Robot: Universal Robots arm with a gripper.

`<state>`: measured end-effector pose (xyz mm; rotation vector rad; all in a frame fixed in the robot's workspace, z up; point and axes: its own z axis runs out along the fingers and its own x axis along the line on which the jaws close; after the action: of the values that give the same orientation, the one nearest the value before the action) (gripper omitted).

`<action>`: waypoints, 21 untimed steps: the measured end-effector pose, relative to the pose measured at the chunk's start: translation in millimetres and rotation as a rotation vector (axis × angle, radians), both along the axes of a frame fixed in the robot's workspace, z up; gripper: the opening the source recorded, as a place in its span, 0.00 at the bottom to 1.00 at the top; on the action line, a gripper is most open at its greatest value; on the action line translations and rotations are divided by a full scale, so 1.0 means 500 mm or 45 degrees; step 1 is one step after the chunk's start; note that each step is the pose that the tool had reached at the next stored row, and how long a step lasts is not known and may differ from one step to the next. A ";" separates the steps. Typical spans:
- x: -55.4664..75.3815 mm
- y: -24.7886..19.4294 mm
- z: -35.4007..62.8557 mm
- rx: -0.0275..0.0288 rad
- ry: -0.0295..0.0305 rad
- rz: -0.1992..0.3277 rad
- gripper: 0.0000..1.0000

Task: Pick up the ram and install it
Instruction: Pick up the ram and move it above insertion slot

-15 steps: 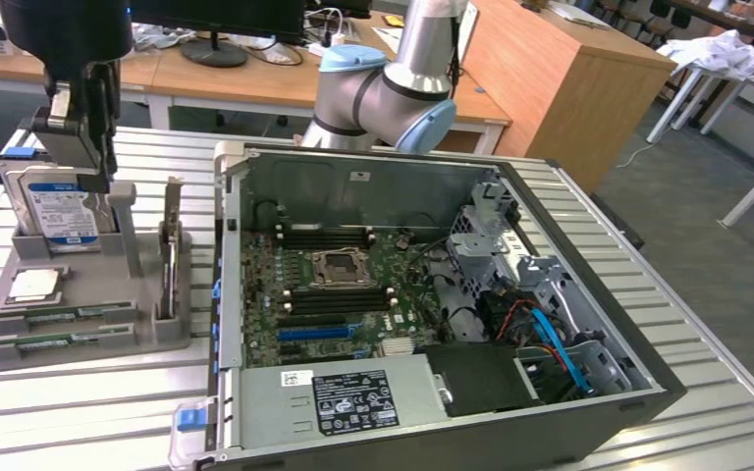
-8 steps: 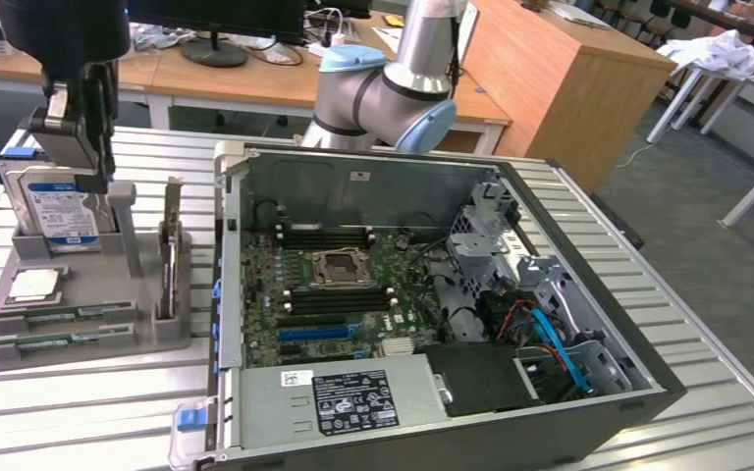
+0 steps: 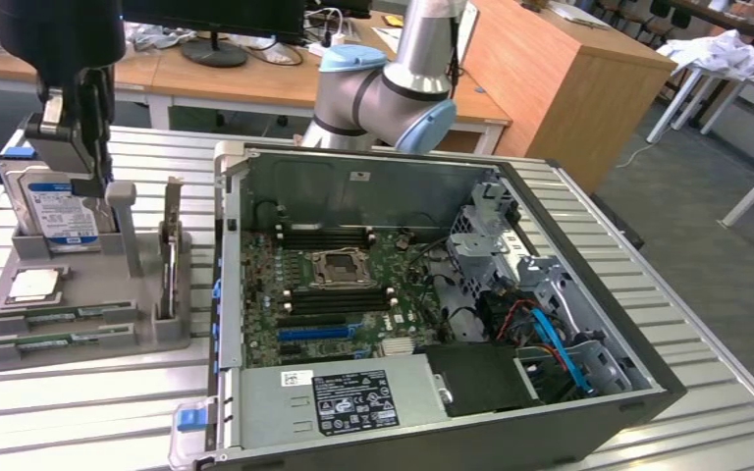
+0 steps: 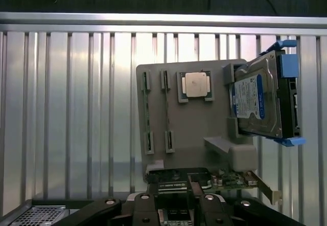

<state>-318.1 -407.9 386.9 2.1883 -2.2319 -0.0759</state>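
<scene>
Two rams (image 3: 63,314), one processor (image 3: 34,285), one drive (image 3: 60,211)

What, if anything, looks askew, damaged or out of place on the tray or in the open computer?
Nothing stands out. On the tray, both ram sticks lie in their slots, the processor sits square in its recess and the hard drive stands in its holder. Nothing loose shows in the computer.
</scene>
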 end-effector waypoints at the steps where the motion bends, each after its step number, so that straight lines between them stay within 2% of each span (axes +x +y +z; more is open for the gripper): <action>1: -0.001 0.0000 -0.001 0.0000 0.0000 0.000 0.36; 21: -0.013 -0.0004 -0.017 0.0051 0.0000 0.000 0.36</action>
<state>-324.6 -408.1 378.4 2.1903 -2.2337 -0.0804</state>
